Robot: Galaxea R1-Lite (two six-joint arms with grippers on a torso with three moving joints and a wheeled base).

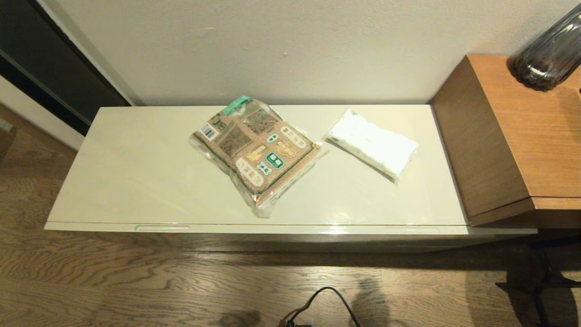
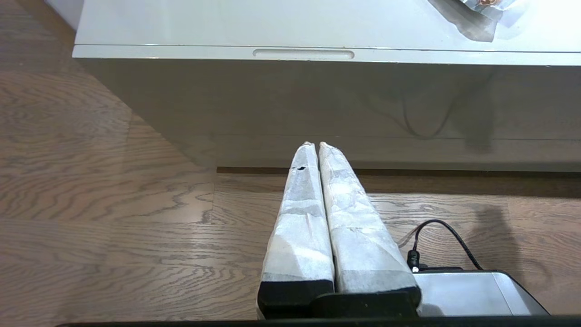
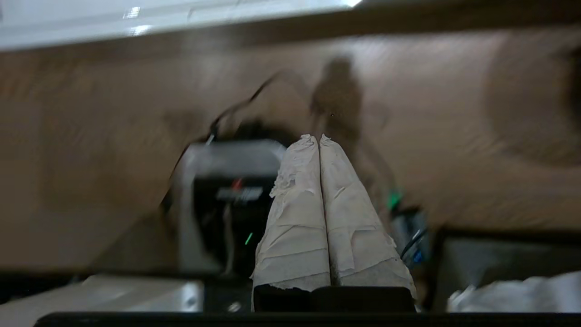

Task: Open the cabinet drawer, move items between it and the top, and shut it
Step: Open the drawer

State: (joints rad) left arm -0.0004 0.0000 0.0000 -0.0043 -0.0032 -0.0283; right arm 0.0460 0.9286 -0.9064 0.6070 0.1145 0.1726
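A brown-and-green printed packet (image 1: 258,152) in clear plastic lies at the middle of the glossy cream top (image 1: 136,168). To its right rests a soft white pack (image 1: 373,144). The cabinet drawer (image 1: 290,229) sits pushed in below the top's front edge, with a slim slot (image 1: 162,228) at the left and another slot (image 1: 411,230) at the right; the left slot (image 2: 303,54) also shows in the left wrist view. My left gripper (image 2: 316,144) is shut and empty, low over the floor before the cabinet front. My right gripper (image 3: 316,136) is shut and empty above the floor. Neither arm shows in the head view.
An orange-brown wooden unit (image 1: 513,136) stands taller at the cabinet's right end, with a dark glass vase (image 1: 549,52) on it. A black cable (image 1: 317,299) lies on the wood floor in front. Dark chair legs (image 1: 540,281) stand at the right.
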